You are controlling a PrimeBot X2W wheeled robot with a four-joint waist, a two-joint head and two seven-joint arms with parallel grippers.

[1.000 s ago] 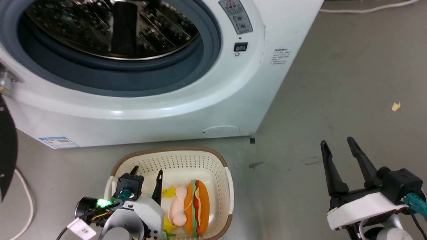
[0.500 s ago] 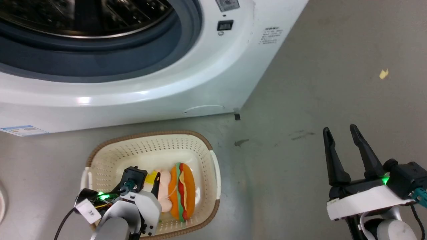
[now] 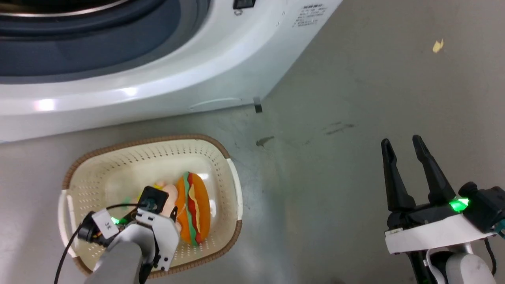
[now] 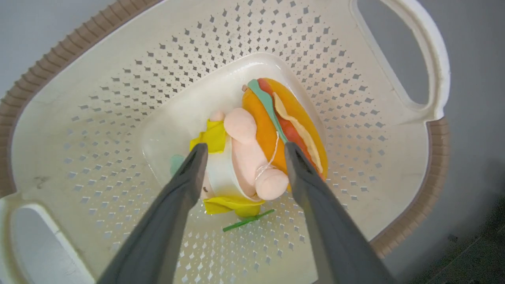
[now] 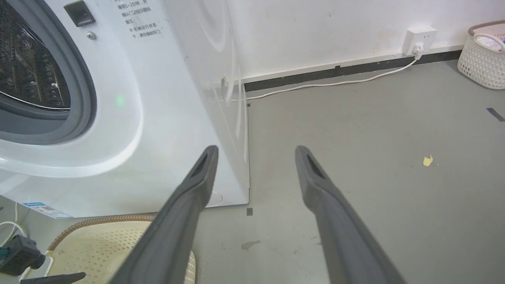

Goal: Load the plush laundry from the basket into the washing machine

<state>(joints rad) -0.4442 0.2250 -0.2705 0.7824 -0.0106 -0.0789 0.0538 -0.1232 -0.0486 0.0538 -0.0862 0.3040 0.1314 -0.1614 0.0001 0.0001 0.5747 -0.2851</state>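
Straddling plush laundry (image 4: pixel 256 130) in basket (image 4: pixel 355 130) with left end effector (image 4: pixel 244 146), fingers spread wide. Holding right end effector (image 5: pixel 255 150) open, empty, above grey floor (image 5: pixel 355 118); washing machine (image 5: pixel 158 98) to its left, white wall (image 5: pixel 315 27), socket (image 5: pixel 418 39), cable (image 5: pixel 335 83) ahead.

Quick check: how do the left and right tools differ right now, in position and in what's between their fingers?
The left tool reaches down inside the cream-white perforated basket. The right tool hangs over the grey floor, off to the side of the white washing machine. The left tool's fingers stand either side of the pink plush toy, not closed on it. The right tool's have nothing between them. Both are open, with long dark fingers.
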